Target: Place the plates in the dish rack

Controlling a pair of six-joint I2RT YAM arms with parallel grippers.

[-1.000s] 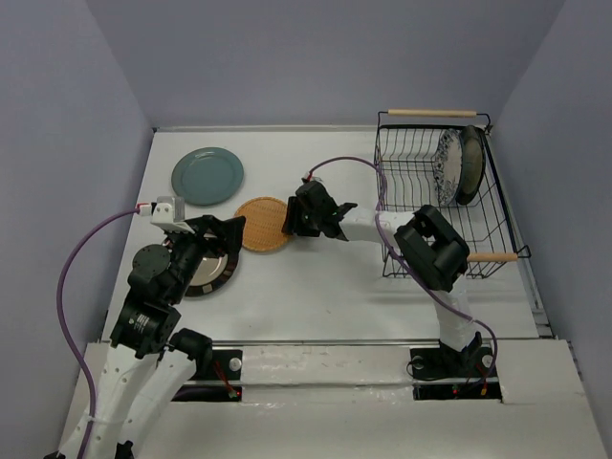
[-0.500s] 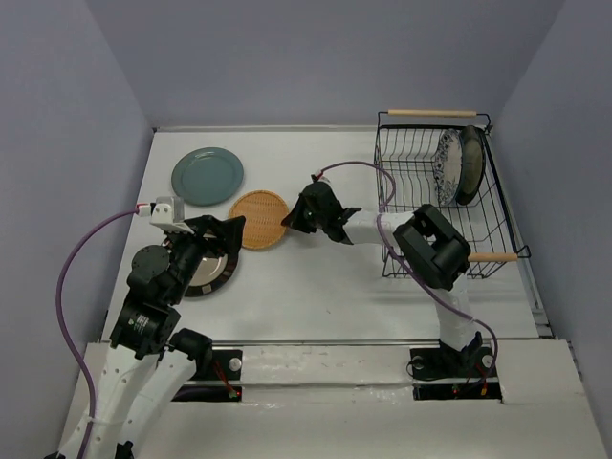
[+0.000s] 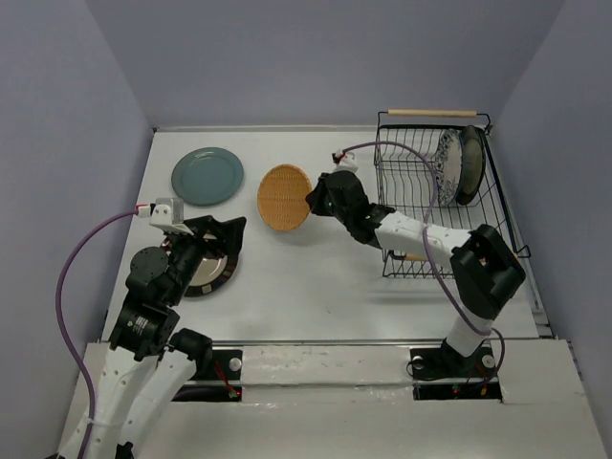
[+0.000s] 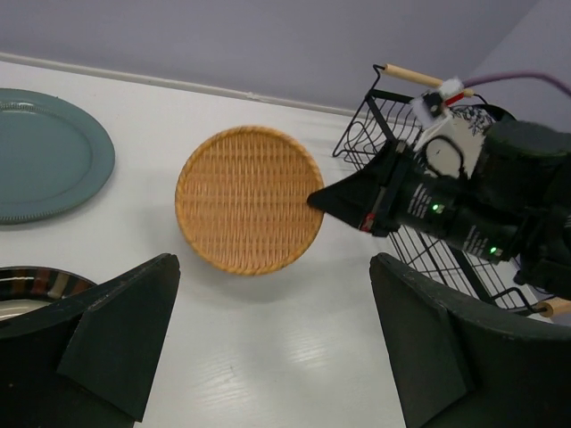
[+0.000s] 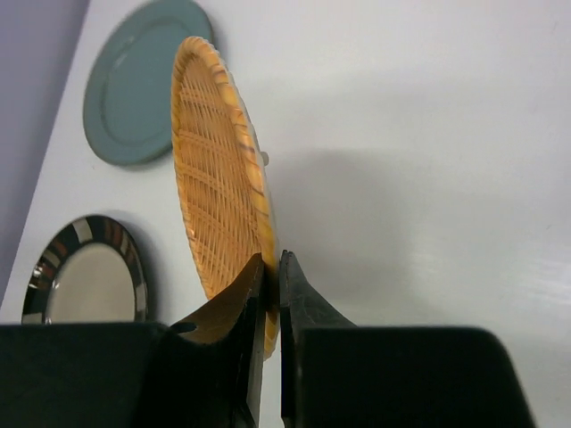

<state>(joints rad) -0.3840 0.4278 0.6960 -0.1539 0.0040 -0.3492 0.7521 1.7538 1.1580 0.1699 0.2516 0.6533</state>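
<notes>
My right gripper (image 3: 311,197) is shut on the rim of the woven orange-tan plate (image 3: 283,198), which hangs tilted on edge above the table, left of the black wire dish rack (image 3: 432,113). In the right wrist view the fingertips (image 5: 257,267) pinch that plate (image 5: 214,169). A white and blue floral plate (image 3: 446,167) and a dark-rimmed plate (image 3: 470,164) stand upright in the rack. The teal plate (image 3: 207,176) lies flat at the back left. A striped-rimmed plate (image 3: 208,273) lies partly under my open, empty left gripper (image 3: 218,239).
The left wrist view shows the woven plate (image 4: 250,199), the right gripper (image 4: 326,200), the teal plate (image 4: 45,156), the striped plate's rim (image 4: 36,285) and the rack (image 4: 366,134). Purple walls enclose the white table (image 3: 316,296). The rack's near handle (image 3: 492,257) is beside the right arm.
The right gripper shut on the woven plate's rim, lifted it off the table, tipped it on edge and carried it toward the back. The left arm stayed still.
</notes>
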